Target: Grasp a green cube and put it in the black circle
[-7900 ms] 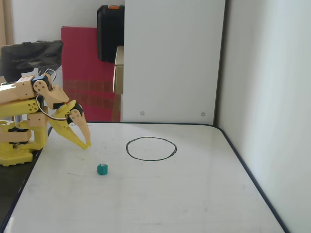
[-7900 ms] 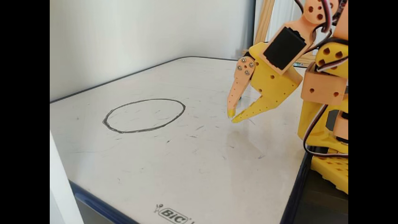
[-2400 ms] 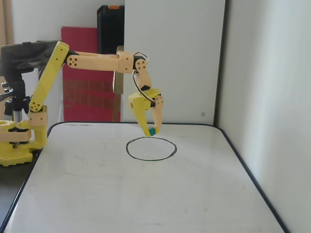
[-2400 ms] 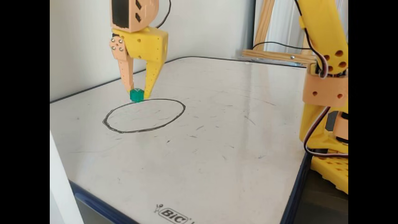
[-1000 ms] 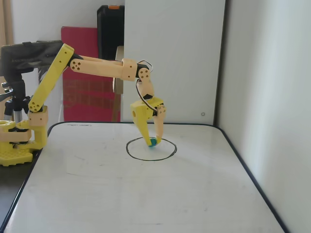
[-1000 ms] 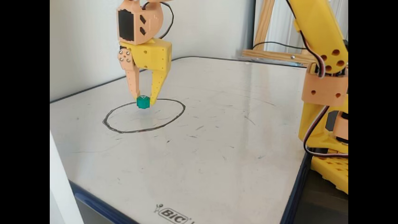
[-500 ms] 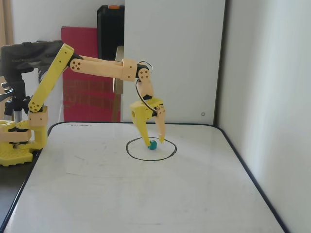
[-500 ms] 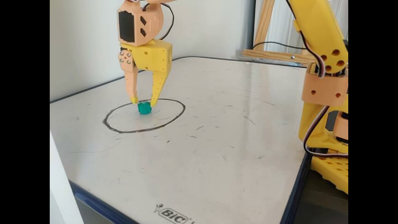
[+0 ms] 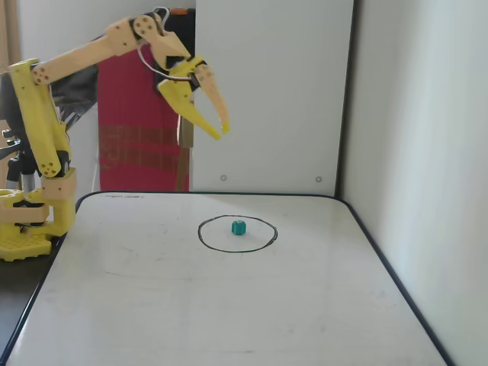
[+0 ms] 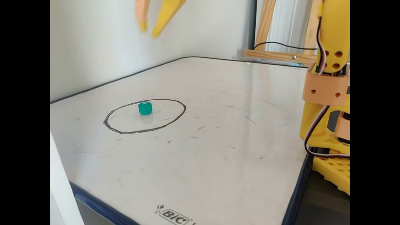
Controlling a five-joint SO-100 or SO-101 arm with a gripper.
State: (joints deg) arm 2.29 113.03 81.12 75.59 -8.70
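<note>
- Green small cube (image 9: 239,227) (image 10: 145,107) sits inside the hand-drawn black circle (image 9: 268,241) (image 10: 125,131) on the white whiteboard tabletop (image 9: 229,305) (image 10: 203,140).
- Yellow-and-orange pincer (image 9: 220,130) (image 10: 148,32) hangs high above, empty, fingers slightly apart, up and left of the cube in one fixed view, almost straight above it in the other.

We seem to be in a home room — a whiteboard (image 10: 218,131) serves as table, a red cardboard box stands behind, wooden frame (image 10: 278,54) beside.
</note>
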